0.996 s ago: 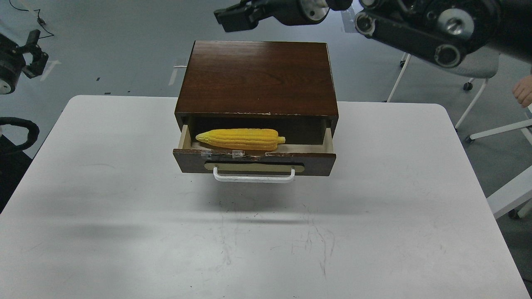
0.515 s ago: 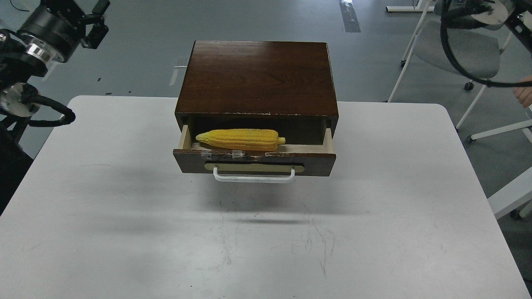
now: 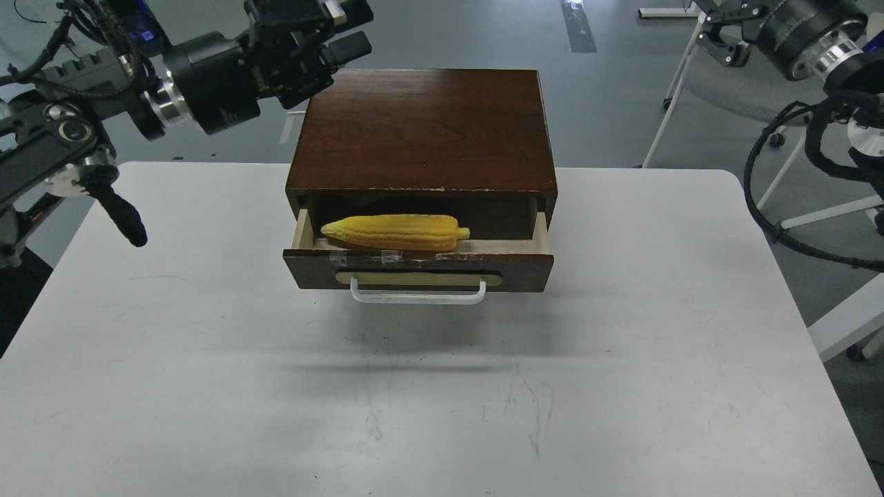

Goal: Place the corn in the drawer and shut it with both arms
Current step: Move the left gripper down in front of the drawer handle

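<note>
The table is white, scuffed with dark scratches toward the near middle. On its far half stands a dark brown cabinet. The drawer is pulled partly out toward the viewer, with its white bar handle on a tan plate and chipped top edge with bits of clear tape. The corn lies inside the drawer, lengthwise along the front panel, pointed end to the left, blunt end to the right; it rests on the pale wood floor, just behind the front.

The left gripper hangs above the cabinet's far left corner, clear of the wood, holding nothing; its fingers are seen dark and bunched, so whether they are parted or closed cannot be told. The right gripper sits high at the far right, well apart from cabinet and table, over the floor; small and dark, its fingers are parted. A chair stands behind it.
</note>
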Available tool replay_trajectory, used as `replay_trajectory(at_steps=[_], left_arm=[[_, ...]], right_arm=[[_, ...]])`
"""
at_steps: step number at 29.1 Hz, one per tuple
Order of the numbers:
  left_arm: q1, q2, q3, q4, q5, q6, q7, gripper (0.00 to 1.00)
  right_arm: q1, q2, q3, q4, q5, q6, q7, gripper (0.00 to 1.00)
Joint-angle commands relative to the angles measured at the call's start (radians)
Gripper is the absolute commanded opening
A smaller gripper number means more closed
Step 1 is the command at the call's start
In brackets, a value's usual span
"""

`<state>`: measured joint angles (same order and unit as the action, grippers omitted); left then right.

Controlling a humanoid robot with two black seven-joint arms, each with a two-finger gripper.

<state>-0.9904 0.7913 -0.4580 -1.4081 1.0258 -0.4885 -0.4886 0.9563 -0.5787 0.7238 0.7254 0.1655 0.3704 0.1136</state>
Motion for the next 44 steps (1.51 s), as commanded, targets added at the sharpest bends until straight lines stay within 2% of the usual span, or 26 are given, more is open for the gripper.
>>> replay_trajectory(at_steps=[1, 5, 9, 13, 18, 22, 31, 44], left_arm=[[0.056, 0.048, 0.007, -0.149, 0.216, 0.000, 0.000, 0.00], [0.068, 0.048, 0.010, -0.187, 0.264, 0.000, 0.000, 0.00], [0.094, 0.051, 0.088, -0.271, 0.422, 0.000, 0.000, 0.00], [0.107, 0.031, 0.160, -0.272, 0.580, 0.000, 0.000, 0.00], [0.145, -0.018, 0.166, -0.258, 0.724, 0.000, 0.000, 0.00], [0.188, -0.020, 0.166, -0.242, 0.891, 0.000, 0.000, 0.00], [0.202, 0.031, 0.166, -0.244, 0.945, 0.000, 0.000, 0.00], [0.188, 0.033, 0.124, -0.259, 0.947, 0.000, 0.000, 0.00]], right_arm=[[-0.088, 0.005, 0.035, -0.021, 0.078, 0.051, 0.000, 1.00], [-0.146, 0.013, 0.052, -0.061, 0.140, 0.097, 0.001, 1.00], [-0.189, 0.022, 0.066, -0.066, 0.164, 0.118, 0.015, 1.00], [-0.189, 0.052, 0.072, -0.070, 0.164, 0.118, 0.018, 1.00], [-0.206, 0.101, 0.083, -0.080, 0.167, 0.118, 0.080, 1.00], [-0.231, 0.151, 0.126, -0.083, 0.167, 0.118, 0.072, 1.00], [-0.306, 0.161, 0.143, -0.083, 0.219, 0.118, 0.078, 1.00], [-0.327, 0.197, 0.144, -0.208, 0.226, 0.118, 0.084, 1.00]])
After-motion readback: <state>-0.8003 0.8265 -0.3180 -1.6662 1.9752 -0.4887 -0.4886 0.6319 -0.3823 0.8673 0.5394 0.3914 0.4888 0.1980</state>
